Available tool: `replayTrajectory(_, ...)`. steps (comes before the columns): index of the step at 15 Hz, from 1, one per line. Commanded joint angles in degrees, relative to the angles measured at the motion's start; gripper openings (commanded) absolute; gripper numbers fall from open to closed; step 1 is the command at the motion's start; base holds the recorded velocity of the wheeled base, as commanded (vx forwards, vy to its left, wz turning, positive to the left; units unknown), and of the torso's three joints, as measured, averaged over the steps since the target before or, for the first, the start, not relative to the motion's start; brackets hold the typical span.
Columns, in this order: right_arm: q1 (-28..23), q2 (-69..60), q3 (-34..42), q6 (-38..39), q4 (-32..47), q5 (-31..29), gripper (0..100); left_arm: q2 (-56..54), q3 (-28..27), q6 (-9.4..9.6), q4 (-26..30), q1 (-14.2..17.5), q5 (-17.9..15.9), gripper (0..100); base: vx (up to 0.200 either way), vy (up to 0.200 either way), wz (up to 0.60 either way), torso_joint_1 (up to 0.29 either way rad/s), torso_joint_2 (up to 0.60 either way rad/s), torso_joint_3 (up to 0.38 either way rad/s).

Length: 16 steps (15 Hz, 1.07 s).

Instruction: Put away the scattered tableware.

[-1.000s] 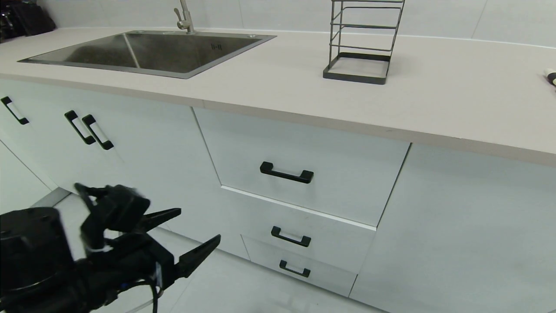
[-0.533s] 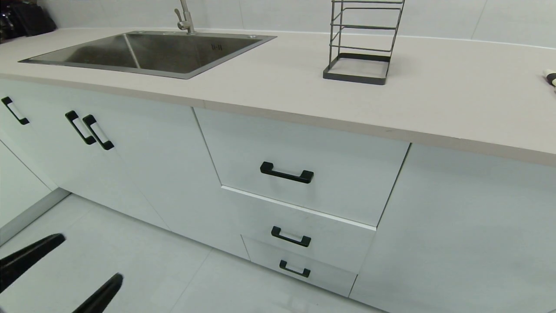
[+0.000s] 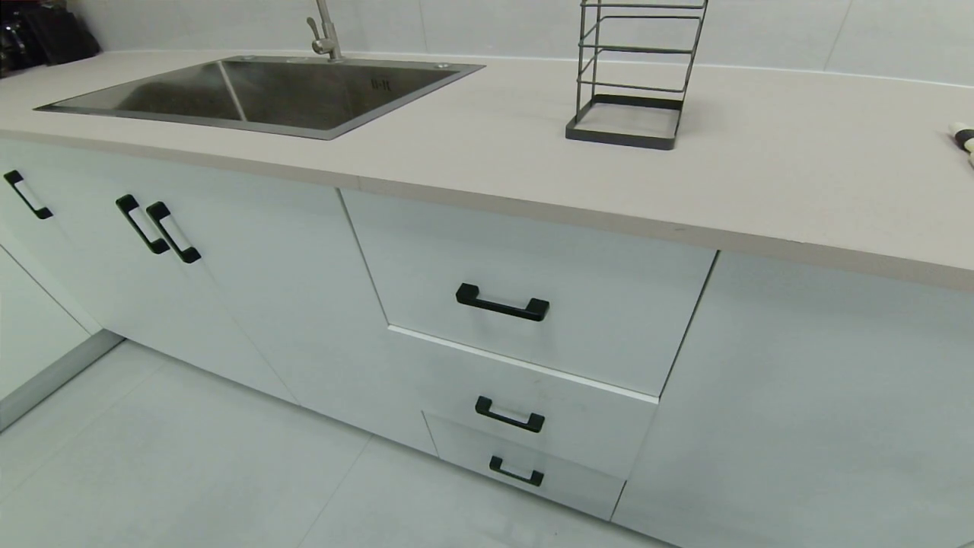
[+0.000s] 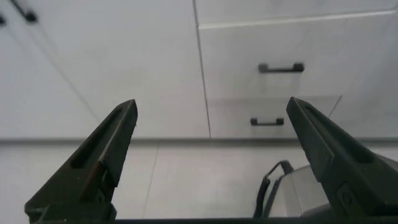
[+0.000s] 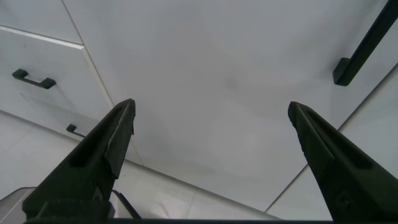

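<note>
only a hint of tableware: a small black-and-white tip (image 3: 965,137) lying on the matte beige counter (image 3: 761,175) at the far right edge of the head frame, too cropped to identify. probably light, stiff and slick if a utensil handle; best pinched across the shaft near mid-length. upper centre, an upright wire rack (image 3: 628,76): thin dark metal, rigid, open-sided. upper left, a brushed steel sink (image 3: 259,91). lower down, smooth white drawers with black bar handles (image 3: 502,303). left gripper (image 4: 211,106) spread wide, holding nothing; right gripper (image 5: 211,104) equally wide and bare.
</note>
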Motion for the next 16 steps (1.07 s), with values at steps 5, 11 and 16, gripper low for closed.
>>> replayTrajectory(5, 0.00, 0.07, 0.00, 0.18, -0.01, -0.09, 100, -4.24, 0.49, -2.91, 2.09, 1.51, 10.78, 100, 0.000, 0.000, -0.60, 0.002, 0.00, 0.004)
replayTrajectory(11, 0.00, 0.07, 0.00, 0.09, -0.01, -0.09, 100, -4.24, 0.49, -5.28, 2.27, 1.51, 10.60, 100, 0.000, 0.000, -0.20, 0.001, 0.00, 0.001)
replayTrajectory(16, 0.00, 0.07, 0.00, -0.26, -0.01, 0.17, 100, -4.24, 0.49, -5.02, 2.27, 1.51, 10.69, 100, 0.000, 0.000, 0.00, 0.000, 0.00, 0.000)
